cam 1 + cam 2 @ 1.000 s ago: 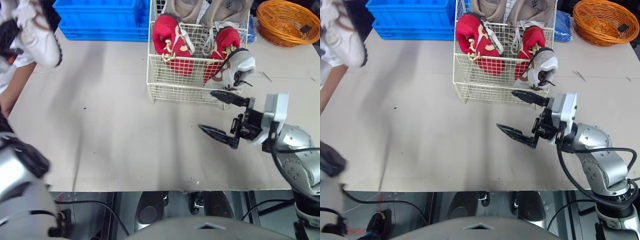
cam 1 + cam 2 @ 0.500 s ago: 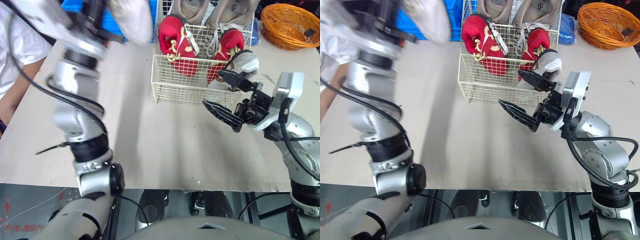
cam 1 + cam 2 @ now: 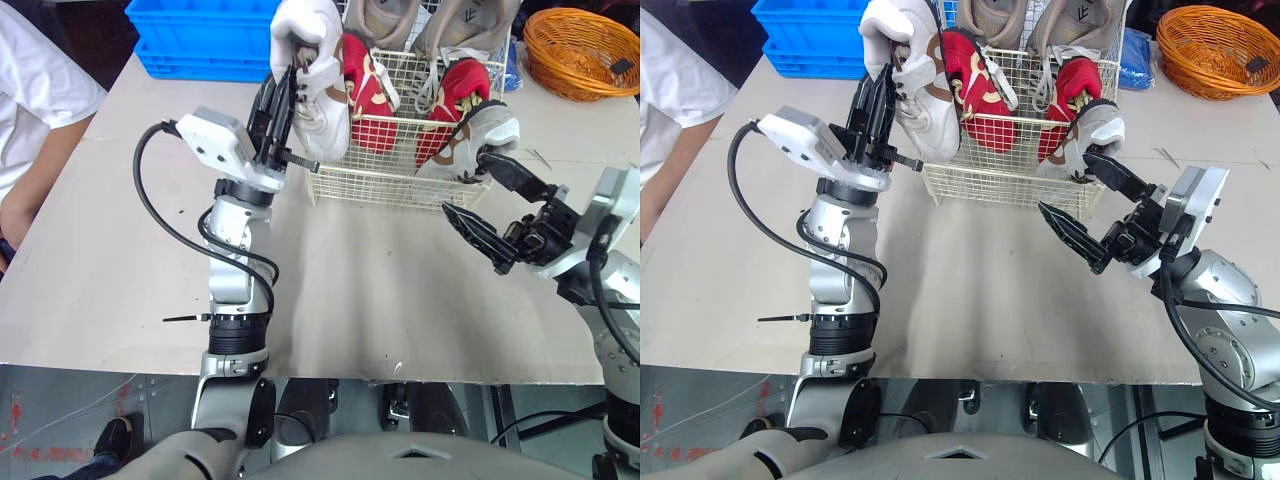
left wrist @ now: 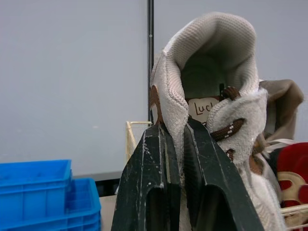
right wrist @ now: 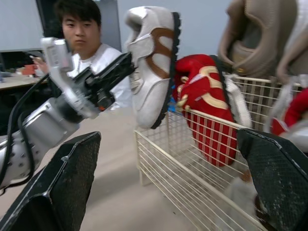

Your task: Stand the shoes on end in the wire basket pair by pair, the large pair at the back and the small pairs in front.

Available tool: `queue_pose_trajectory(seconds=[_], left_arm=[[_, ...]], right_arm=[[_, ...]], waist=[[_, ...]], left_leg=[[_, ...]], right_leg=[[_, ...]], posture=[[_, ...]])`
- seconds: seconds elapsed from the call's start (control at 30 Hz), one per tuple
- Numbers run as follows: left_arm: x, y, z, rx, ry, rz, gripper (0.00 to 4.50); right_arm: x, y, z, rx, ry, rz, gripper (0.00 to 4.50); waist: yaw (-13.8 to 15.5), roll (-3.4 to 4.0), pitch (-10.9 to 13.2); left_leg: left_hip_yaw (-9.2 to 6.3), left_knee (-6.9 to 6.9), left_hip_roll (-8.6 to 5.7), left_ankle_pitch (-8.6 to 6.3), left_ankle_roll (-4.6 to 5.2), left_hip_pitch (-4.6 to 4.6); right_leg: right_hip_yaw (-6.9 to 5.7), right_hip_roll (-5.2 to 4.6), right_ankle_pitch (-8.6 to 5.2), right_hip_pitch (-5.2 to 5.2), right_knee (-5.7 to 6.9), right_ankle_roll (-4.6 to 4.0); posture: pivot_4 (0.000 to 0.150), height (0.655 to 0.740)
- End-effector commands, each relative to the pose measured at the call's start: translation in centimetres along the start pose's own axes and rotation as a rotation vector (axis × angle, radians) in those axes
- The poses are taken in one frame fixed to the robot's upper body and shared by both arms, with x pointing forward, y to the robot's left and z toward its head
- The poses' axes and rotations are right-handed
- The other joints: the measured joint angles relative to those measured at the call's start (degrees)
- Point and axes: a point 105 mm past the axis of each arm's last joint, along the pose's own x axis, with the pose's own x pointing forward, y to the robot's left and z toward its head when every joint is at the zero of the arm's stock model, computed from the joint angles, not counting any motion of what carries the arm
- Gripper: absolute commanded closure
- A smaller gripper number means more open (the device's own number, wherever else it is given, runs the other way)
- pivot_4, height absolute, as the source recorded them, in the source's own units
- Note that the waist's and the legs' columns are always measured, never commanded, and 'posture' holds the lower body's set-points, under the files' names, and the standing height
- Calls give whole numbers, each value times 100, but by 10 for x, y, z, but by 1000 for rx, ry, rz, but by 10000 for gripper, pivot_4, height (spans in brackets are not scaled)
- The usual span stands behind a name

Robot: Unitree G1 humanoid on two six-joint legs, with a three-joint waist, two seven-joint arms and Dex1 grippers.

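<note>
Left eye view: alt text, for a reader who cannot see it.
The left gripper holds a white shoe upright at the front left corner of the wire basket. It holds two red shoes, with beige shoes behind. The right gripper is open near a second white shoe at its front right corner.

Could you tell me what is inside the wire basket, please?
In the wire basket a red pair stands before a large tan pair, covering its lower parts. Whether the white shoe at its right corner is inside is unclear.
</note>
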Motion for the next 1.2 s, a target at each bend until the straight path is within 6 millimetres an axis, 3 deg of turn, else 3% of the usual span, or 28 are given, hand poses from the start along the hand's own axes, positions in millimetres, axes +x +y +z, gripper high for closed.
queue_pose_trajectory(seconds=[0.03,0.27,0.5,0.7,0.97,1.2], left_arm=[[-4,-8,-2,47,-59,-11,44318],[-8,-13,-13,75,-92,13,44318],[10,-12,-11,96,-160,21,44318],[11,-21,-17,93,-169,-12,44318],[-23,-28,-55,51,26,-85,44318],[-49,-25,-68,41,155,-120,44318]], right_arm=[[-4,3,14,-45,-37,4,0],[-5,4,13,-32,-30,-4,0],[-4,4,13,-33,-33,-18,0],[-5,5,15,-40,-34,-34,0],[-8,4,13,-44,-19,-56,0],[-11,3,9,-43,-7,-66,0]], waist=[[3,4,-2],[11,13,-8],[25,16,-10],[25,16,-9],[21,18,-11],[13,25,-15]], left_leg=[[0,0,0,0,0,0],[-1,0,0,-1,1,0],[-8,0,0,-1,2,-1],[-8,-2,0,-1,2,-3],[-9,-3,-1,-1,2,-2],[-13,-4,0,-1,2,0]], right_leg=[[-1,0,0,0,0,0],[-3,-1,0,2,-1,0],[-12,-1,0,6,-1,0],[-14,-1,0,6,-5,0],[-15,-2,0,8,-7,0],[-15,-2,0,8,-7,0]], posture=[[1500,6860],[1500,6860],[1500,6860],[1500,6860],[1500,6860],[1500,6860]])
